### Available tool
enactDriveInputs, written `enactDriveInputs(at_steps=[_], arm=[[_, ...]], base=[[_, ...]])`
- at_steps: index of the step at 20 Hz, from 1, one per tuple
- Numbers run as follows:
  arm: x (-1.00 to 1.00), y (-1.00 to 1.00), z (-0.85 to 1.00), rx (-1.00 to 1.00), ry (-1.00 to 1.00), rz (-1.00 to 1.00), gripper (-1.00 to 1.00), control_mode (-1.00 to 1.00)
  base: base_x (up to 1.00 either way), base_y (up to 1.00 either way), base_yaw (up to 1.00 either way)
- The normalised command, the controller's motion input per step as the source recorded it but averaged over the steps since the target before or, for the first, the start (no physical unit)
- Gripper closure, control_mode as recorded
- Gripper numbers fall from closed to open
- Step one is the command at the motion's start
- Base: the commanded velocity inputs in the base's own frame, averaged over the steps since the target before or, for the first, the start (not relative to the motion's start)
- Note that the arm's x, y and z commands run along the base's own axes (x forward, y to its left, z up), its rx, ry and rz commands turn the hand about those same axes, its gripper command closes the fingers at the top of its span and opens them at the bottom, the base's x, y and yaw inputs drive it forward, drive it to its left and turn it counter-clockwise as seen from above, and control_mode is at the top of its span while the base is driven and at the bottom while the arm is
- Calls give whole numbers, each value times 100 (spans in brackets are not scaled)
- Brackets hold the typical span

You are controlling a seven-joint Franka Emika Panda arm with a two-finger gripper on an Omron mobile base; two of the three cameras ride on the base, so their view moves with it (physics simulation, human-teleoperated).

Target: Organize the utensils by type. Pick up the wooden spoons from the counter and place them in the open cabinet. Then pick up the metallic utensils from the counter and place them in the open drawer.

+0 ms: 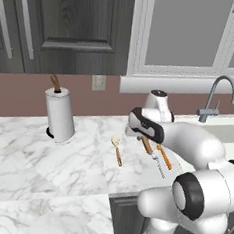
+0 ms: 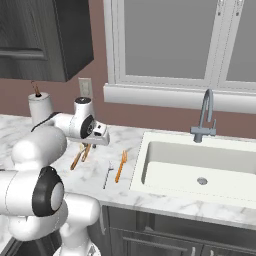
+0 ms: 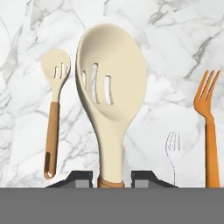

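Slotted wooden spoon (image 3: 109, 83), handle still on the counter under the open gripper (image 3: 111, 180) fingers; grasp it, then carry level to the cabinet, clearing the second spoon (image 3: 54, 109) and orange fork (image 3: 209, 127).

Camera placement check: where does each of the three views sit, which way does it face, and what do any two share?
Left base view: behind the arm's left, looking forward and down at the counter; white arm rises lower right.
Right base view: behind its right, facing the sink; arm lower left.
Hand view: on the hand, looking along the gripper at a wooden spoon lying beneath its open tips.
Shared: both base views show the orange fork and faucet.
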Motion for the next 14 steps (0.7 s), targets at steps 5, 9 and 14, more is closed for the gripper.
enactDriveInputs(at_steps=[5, 9, 14], arm=[[-45, 0, 53, 0, 3, 0, 100, -100], [-42, 0, 34, 0, 2, 0, 100, -100], [-39, 0, 17, 0, 0, 0, 100, -100]], base=[[0, 0, 0], [0, 0, 0], [0, 0, 0]])
